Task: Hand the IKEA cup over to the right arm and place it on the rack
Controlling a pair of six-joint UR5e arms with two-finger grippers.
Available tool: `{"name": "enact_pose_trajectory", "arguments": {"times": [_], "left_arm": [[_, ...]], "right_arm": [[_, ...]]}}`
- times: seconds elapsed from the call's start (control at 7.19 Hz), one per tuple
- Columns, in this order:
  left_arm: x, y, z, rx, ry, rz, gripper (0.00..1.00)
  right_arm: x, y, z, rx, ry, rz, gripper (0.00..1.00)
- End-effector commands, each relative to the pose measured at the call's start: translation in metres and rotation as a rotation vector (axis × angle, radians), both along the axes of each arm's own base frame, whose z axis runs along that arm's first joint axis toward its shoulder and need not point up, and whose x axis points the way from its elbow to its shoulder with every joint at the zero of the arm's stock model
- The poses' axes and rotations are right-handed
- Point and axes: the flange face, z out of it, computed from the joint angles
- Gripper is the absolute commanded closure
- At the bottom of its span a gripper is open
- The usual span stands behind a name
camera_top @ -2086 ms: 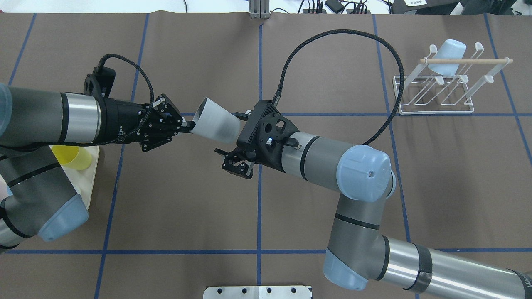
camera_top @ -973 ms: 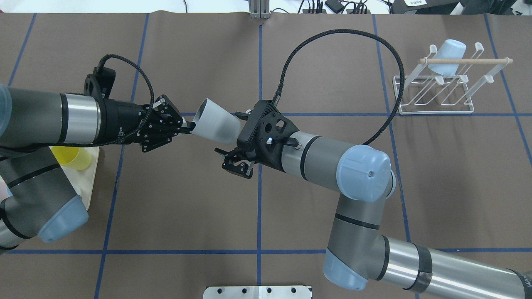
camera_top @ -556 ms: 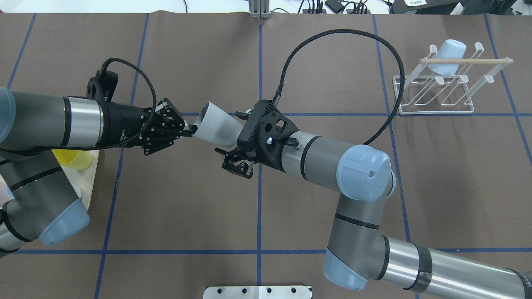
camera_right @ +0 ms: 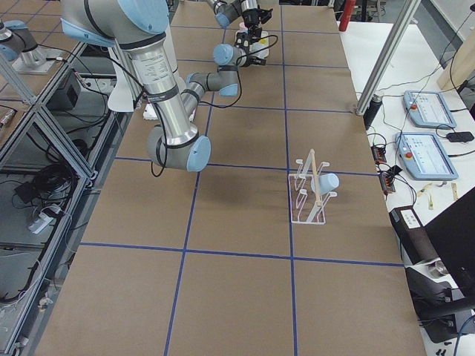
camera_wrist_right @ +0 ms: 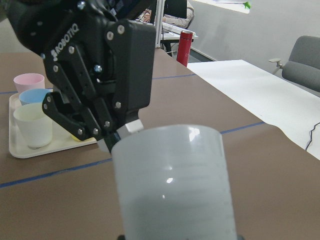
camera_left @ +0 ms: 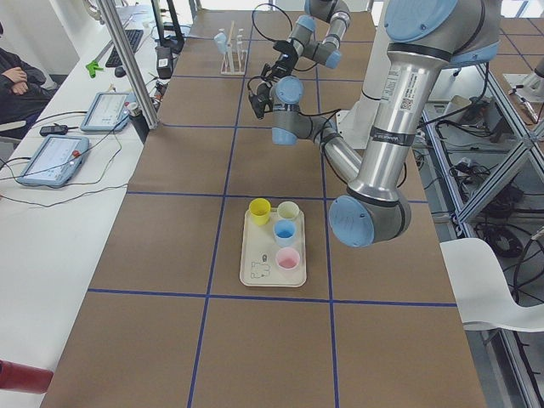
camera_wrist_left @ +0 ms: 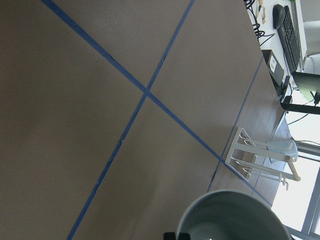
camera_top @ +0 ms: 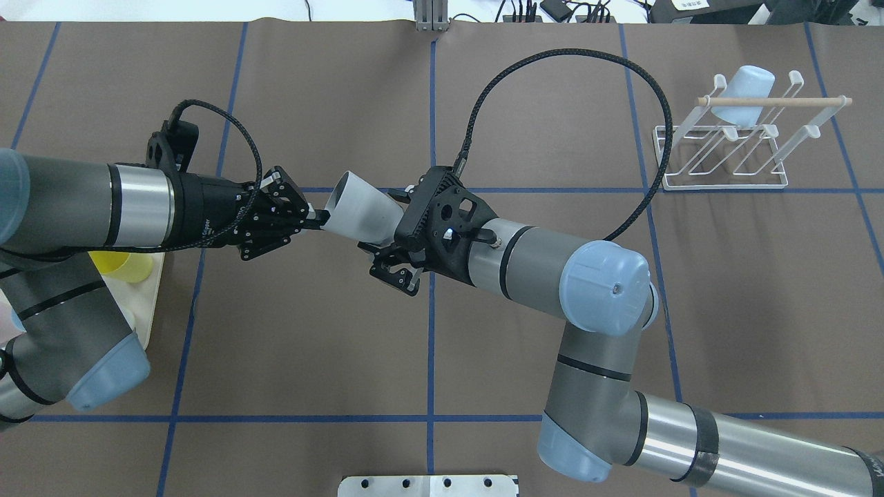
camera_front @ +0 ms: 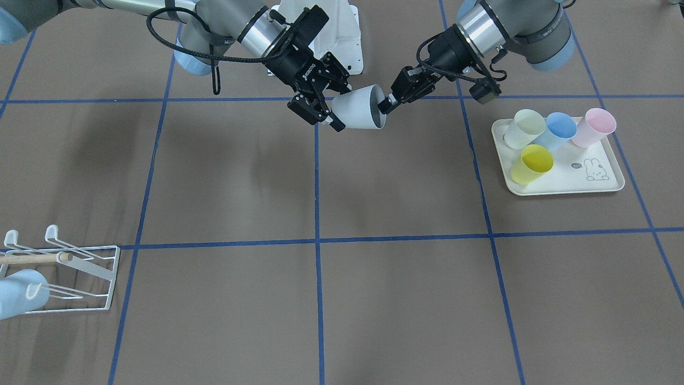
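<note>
A robotics lab: taped-grid table (camera_top: pixel 290 331), control tablets (camera_left: pixel 53 159) (operators' bench).

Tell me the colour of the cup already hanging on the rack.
Pale blue cup, clearest in the overhead exterior view.

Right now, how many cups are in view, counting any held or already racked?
6. A white cup is held between the two grippers, a pale-blue cup hangs on the rack, and four sit on the tray: cream, blue, pink, yellow.

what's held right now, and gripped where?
The grey cup, in mid-air: the right hand is closing on its base end, and the left hand's fingers grip its rim.
</note>
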Motion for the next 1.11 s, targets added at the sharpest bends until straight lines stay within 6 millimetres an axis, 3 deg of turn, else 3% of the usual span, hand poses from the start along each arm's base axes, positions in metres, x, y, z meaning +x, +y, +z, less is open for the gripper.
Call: {"name": "enact_pose_trajectory", "arguments": {"times": [0.0,0.42,0.56,0.7,0.83,0.97], "left_arm": [[0.000,0.001,0.001,0.112,-0.029,-0.002,0.01],[-0.004,0.001,0.006,0.197,-0.060,0.007,0.00],[-0.014,-0.003,0.020,0.244,-0.095,0.014,0.00],[-0.036,-0.012,0.044,0.281,-0.147,0.019,0.00],[-0.056,-0.012,0.078,0.366,-0.219,0.036,0.00],[-0.070,-0.011,0.102,0.425,-0.278,0.037,0.00]], "right_arm": [[0.001,0.000,-0.002,0.001,-0.004,-0.001,0.53],[0.002,0.001,-0.002,0.001,-0.006,-0.001,0.53],[0.003,-0.001,-0.001,0.002,-0.004,0.004,0.56],[0.004,-0.003,0.000,-0.001,-0.002,0.014,0.73],[0.006,-0.012,0.004,-0.014,0.014,0.058,1.00],[0.009,-0.026,0.023,-0.041,0.061,0.102,1.00]]}}
